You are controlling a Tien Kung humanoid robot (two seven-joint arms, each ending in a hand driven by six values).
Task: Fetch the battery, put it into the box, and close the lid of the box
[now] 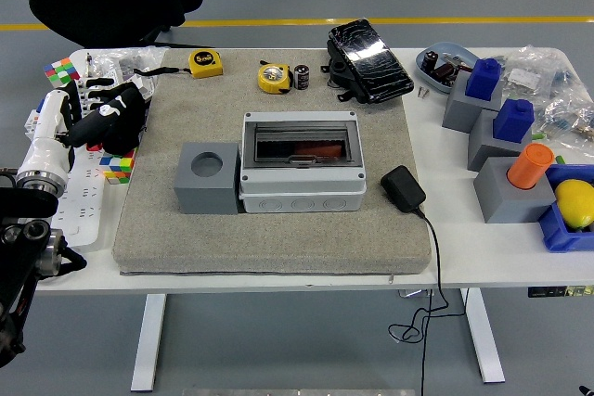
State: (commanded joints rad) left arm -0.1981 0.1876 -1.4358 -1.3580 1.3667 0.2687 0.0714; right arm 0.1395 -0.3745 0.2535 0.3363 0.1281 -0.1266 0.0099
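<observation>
The battery (302,77), a small black cylinder, stands at the back of the grey mat beside a yellow tape measure (272,77). The grey box (299,162) sits mid-mat with its tinted lid (299,144) lying flat over it; something reddish shows through. My left hand (109,118) hangs at the mat's left edge, far from both the battery and the box, fingers curled and holding nothing. The right arm is out of view.
A grey block with a round hole (206,178) touches the box's left side. A black charger (403,188) with its cord lies to the right. A black case (369,60), a second tape measure (205,63), a white power strip (85,197) and blue-topped blocks (483,90) ring the mat.
</observation>
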